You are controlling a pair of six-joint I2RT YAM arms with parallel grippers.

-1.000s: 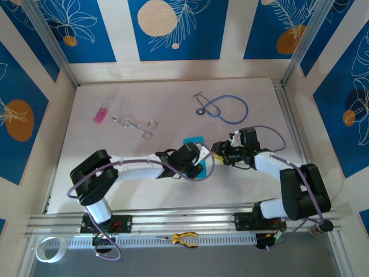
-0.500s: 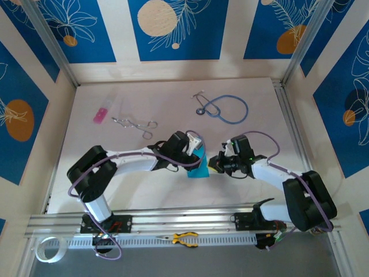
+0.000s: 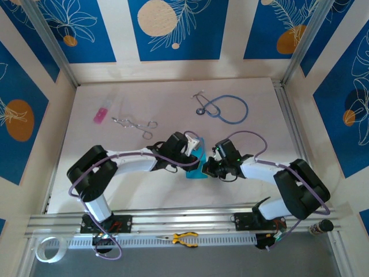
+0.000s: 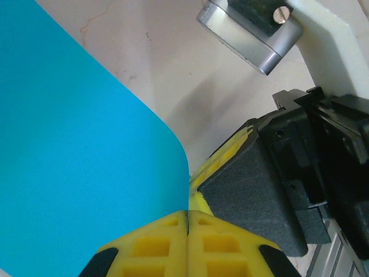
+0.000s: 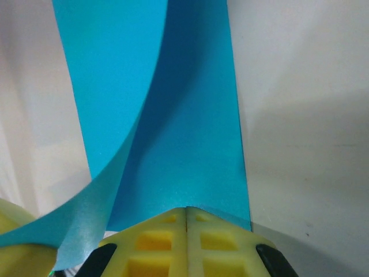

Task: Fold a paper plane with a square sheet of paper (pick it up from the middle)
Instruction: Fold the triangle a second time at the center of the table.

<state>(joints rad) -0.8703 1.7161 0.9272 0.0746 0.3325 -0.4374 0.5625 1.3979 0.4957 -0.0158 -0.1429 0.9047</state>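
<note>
Top external: your two arms reach in until their tips meet over the middle of the bench [image 3: 144, 193], a little nearer its near edge than its far edge.
Task item: the square sheet of paper [image 3: 199, 168] sits between the two tips, cyan-blue and bent, not flat.
Left side: your left claw [image 3: 198, 152] has its yellow pads [image 4: 153, 245] pressed together in the left wrist view. The sheet's edge runs into their seam, so it is clamped on the paper.
Right side: your right claw [image 3: 209, 168] is likewise pinched together on the paper. In the right wrist view the sheet rises from the seam of the pads [image 5: 153, 242], and one layer curls over to the left.
Spacing: the two claws sit just beside each other.
Far right corner: a stethoscope [image 3: 226, 108] lies near it.
Far left corner: a pink rectangle [image 3: 100, 115] and metal forceps [image 3: 136, 123] lie near it.
Near rail: yellow-handled pliers [image 3: 184, 237].
</note>
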